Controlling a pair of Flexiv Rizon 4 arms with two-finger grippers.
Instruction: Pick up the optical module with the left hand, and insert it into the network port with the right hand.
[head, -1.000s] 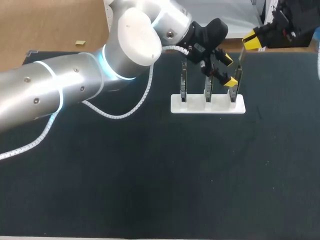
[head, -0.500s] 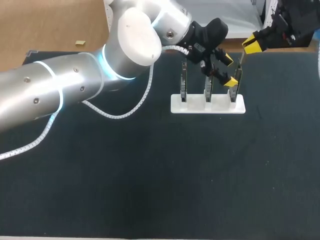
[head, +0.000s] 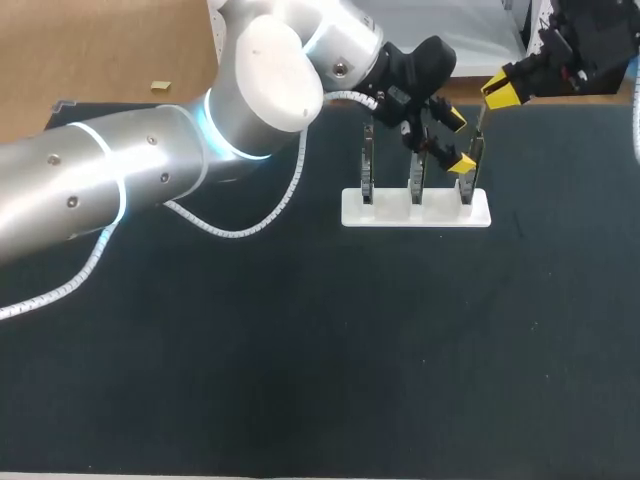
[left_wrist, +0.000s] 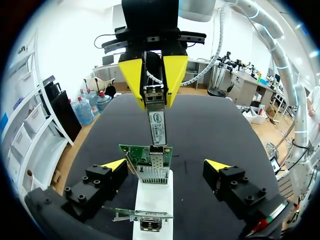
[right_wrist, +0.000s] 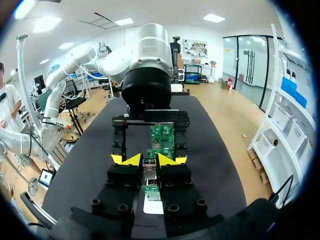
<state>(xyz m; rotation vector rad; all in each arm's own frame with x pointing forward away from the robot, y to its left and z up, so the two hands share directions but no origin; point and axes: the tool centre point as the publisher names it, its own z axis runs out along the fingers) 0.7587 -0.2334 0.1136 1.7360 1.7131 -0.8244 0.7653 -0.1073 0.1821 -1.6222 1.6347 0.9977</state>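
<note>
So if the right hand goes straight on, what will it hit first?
Most likely the port on the board: the module in the right hand points right at its opening. How big the gap is, I can't tell.

your widest free room is the near half of the table (head: 300, 360), open dark mat from side to side. the left arm (head: 150, 170) lies across the far left, and its white cable (head: 240, 225) loops onto the mat beside it, so that side is blocked. the three boards on the white base (head: 415, 210) stand close together, with only slim gaps between them. the left gripper (left_wrist: 165, 166) stands spread to either side of the end board (left_wrist: 150, 159), apart from it, closing both flanks. above that board's port, the optical module (left_wrist: 157, 125) in the right gripper (left_wrist: 155, 97) fills the lane down.
</note>
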